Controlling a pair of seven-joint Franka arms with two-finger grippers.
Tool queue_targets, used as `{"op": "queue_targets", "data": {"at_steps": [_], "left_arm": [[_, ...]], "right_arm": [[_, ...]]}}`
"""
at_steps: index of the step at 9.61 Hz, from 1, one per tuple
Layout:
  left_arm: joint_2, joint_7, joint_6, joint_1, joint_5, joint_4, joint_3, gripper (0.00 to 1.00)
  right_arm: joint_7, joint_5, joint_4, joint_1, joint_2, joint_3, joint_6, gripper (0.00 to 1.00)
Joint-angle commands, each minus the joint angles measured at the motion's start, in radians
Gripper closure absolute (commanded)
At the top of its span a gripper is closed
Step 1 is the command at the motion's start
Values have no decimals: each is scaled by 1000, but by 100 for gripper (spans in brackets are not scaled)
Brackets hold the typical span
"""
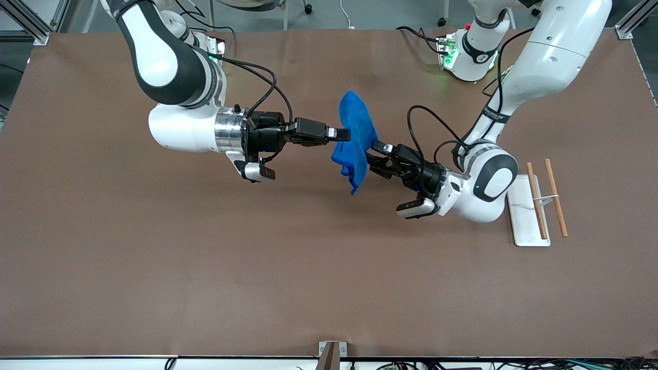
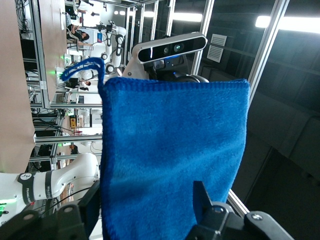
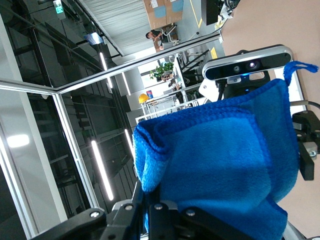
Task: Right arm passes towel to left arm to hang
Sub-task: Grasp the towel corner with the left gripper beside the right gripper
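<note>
1. Towel — bright blue cloth held in the air above mid-table, between the two grippers; its thread loop shows at one corner.
2. Right gripper — over the table's middle, fingers clenched on the towel's edge.
3. Left gripper — fingers spread on either side of the towel's other edge; whether they already pinch it cannot be told.
4. White rack — stands on the table at the left arm's end, with two wooden bars.

Right claw clamped shut, left claw spread wide, the right one higher.
</note>
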Motion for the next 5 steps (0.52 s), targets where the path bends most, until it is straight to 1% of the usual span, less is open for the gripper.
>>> {"op": "queue_targets", "data": {"at_steps": [1,2,3,5], "left_arm": [[28,28,7,-4,-13,-7,5,24],[28,28,7,-4,-17,-7,5,24],[28,28,7,-4,-21,-6,5,28],[26,28,5,-4,-39,-3,5,43]], "right_arm": [[-4,29,9,11,4,-6,4,100],[-4,31,9,16,4,-8,4,100],[-4,31,9,16,4,-8,4,100],[-4,31,9,16,4,-8,6,100]]}}
